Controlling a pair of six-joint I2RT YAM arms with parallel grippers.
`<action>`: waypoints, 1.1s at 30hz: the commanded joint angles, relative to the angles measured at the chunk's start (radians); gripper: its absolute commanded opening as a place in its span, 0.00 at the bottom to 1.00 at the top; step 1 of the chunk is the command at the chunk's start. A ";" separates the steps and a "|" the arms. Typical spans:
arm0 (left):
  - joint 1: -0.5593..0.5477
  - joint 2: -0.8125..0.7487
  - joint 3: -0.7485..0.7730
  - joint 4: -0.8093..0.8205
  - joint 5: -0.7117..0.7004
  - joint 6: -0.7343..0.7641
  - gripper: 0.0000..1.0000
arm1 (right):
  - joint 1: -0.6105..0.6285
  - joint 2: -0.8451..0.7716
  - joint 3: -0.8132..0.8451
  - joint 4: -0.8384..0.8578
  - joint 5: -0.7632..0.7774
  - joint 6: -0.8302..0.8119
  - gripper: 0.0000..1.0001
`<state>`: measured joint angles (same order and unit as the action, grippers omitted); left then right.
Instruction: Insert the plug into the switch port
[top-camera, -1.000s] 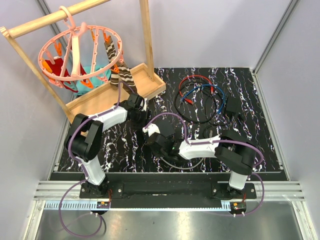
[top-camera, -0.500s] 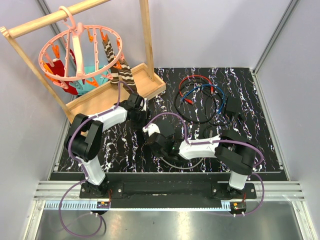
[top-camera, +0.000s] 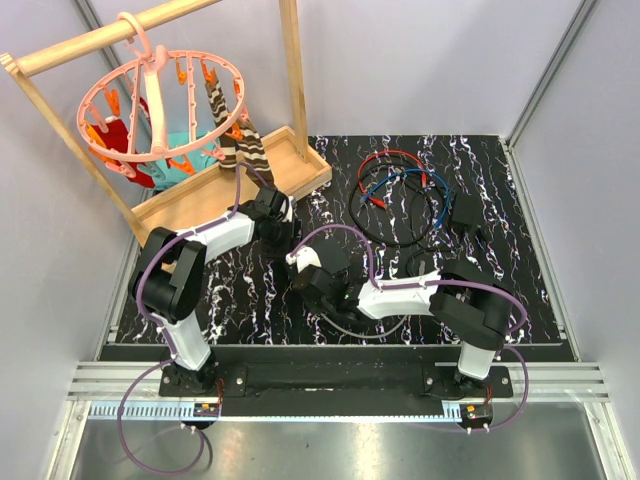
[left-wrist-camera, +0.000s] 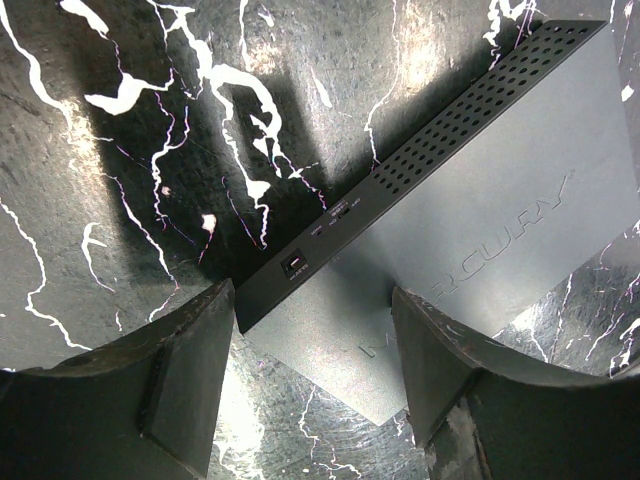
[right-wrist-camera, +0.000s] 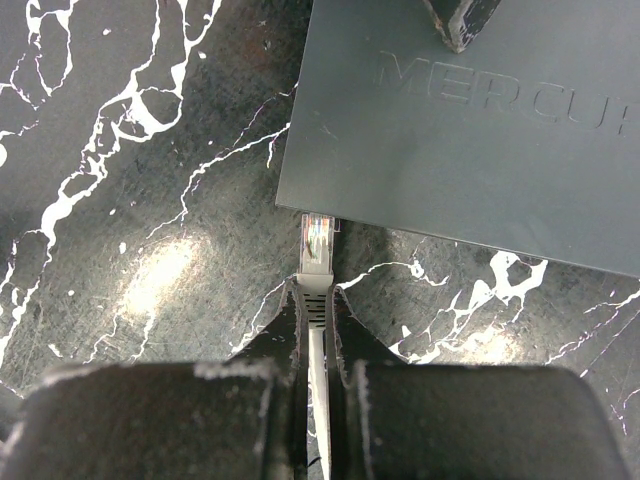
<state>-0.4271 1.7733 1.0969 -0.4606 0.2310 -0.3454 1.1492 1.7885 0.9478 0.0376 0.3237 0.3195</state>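
The switch, a flat matte black box (left-wrist-camera: 480, 230) (right-wrist-camera: 470, 130), lies on the marbled table (top-camera: 250, 290). My left gripper (left-wrist-camera: 315, 370) is open, and one corner of the box sits between its fingers. A small socket (left-wrist-camera: 295, 264) shows on the box's vented side. My right gripper (right-wrist-camera: 318, 320) is shut on the white boot of the plug (right-wrist-camera: 318, 240). The plug's clear tip points at the box's near edge and touches it. The switch port on that edge is hidden under the box's top. From above, both grippers meet mid-table, left gripper (top-camera: 283, 238) and right gripper (top-camera: 316, 287).
A wooden rack (top-camera: 225, 190) with a pink peg hanger (top-camera: 160, 100) stands at the back left. Coiled red, blue and black cables (top-camera: 400, 190) and a black adapter block (top-camera: 466, 212) lie at the back right. A grey cable (top-camera: 350, 330) loops near the front.
The pink hanger has swung a little. Neither arm has visibly moved.
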 joint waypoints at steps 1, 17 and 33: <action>-0.010 0.014 -0.031 -0.030 -0.022 -0.014 0.65 | 0.003 -0.024 0.045 0.033 0.023 -0.011 0.00; -0.009 0.018 -0.029 -0.033 -0.025 -0.018 0.64 | 0.004 0.000 0.055 0.024 0.012 -0.017 0.00; -0.010 0.021 -0.029 -0.041 -0.027 -0.021 0.63 | 0.006 0.014 0.069 0.004 0.043 -0.011 0.00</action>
<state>-0.4255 1.7733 1.0969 -0.4606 0.2306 -0.3595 1.1500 1.8023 0.9752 0.0105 0.3225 0.3069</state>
